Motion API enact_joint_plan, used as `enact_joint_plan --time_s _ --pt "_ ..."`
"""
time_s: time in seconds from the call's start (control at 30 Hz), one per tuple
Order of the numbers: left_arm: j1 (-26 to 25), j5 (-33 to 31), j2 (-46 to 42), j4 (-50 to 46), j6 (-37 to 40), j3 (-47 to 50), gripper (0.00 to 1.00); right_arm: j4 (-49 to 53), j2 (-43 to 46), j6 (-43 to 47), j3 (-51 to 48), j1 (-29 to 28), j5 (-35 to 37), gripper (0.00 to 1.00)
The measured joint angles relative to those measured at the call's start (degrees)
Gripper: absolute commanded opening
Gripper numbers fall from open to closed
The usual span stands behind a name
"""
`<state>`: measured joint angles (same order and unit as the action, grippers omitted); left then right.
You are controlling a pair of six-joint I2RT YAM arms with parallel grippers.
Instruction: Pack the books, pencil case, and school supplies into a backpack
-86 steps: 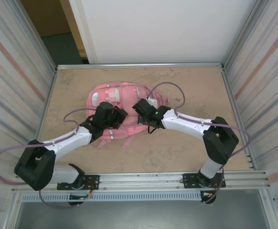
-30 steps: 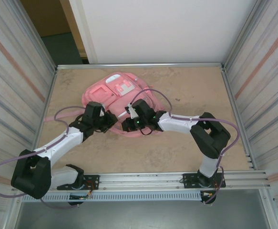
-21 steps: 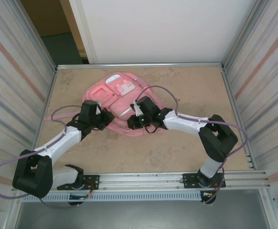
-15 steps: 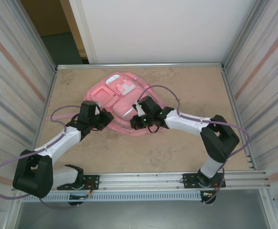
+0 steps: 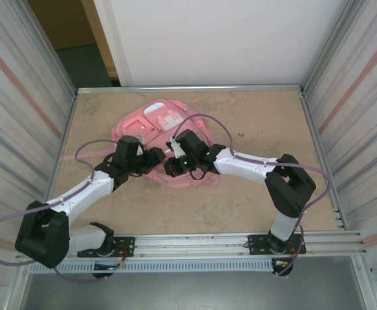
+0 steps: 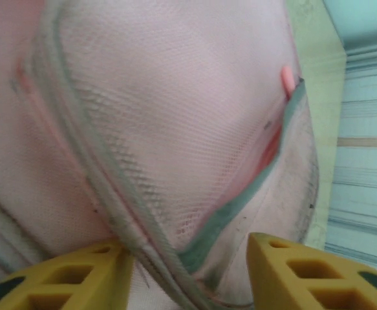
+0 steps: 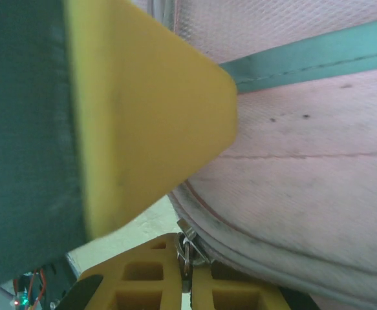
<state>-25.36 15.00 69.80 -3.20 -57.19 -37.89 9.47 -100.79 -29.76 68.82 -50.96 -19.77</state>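
Gripping a small metal zip pull [image 7: 183, 248]: right claw [image 7: 189, 259] is clenched on it, the ring pinched between the yellow fingers at the near rim of the backpack [image 7: 304, 161]. Just above the zip track sits dirty pale-pink fabric with a grey-green binding strip. A large blurred yellow wedge fills that view's left side, can't tell whose it is.

Left claw [image 6: 188, 247] is released. Its fingers stand apart, with the corner of a pink mesh pocket [image 6: 175, 123] and its grey-green trim lying in the gap. The left finger is touching the trim, nothing is pinched.

From above, both claws meet at the pack's near edge, left claw [image 5: 150, 158] just beside right claw [image 5: 172, 165].

The backpack [image 5: 150, 124] lies flat on the surface [image 5: 253, 200], left of centre toward the far side. It is pink with several front pockets and a white-grey patch [image 5: 154, 108] near its far end. A pink strap [image 5: 68, 158] trails off to the left.
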Motion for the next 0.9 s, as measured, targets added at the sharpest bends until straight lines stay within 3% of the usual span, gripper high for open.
enact_joint_plan --time_s 0.1,0.13,0.37,0.63,0.87,0.9 --pt "0.0 -1.5 0.2 0.1 -1.2 1.0 0.03 -0.2 -0.7 0.0 0.2 -0.3 0.0 0.0" --pt "0.0 -1.8 0.2 0.1 -1.3 1.1 0.0 -0.2 -0.9 0.0 0.2 -0.4 0.2 0.0" --pt "1.7 -1.8 -1.0 -1.0 -0.2 1.4 0.0 -1.4 0.3 1.0 -2.3 1.3 0.2 0.0" --pt "6.3 1.1 -3.3 -2.6 3.5 3.1 0.0 -2.0 3.6 2.9 -7.8 8.4 -0.5 0.0" --pt "9.7 4.1 -1.2 -4.8 7.5 1.9 0.0 -2.1 3.6 3.5 -6.9 5.6 1.0 0.0" --pt "10.2 4.4 0.0 -5.4 8.0 1.3 0.05 -2.1 3.6 3.5 -6.5 5.1 1.6 0.0"
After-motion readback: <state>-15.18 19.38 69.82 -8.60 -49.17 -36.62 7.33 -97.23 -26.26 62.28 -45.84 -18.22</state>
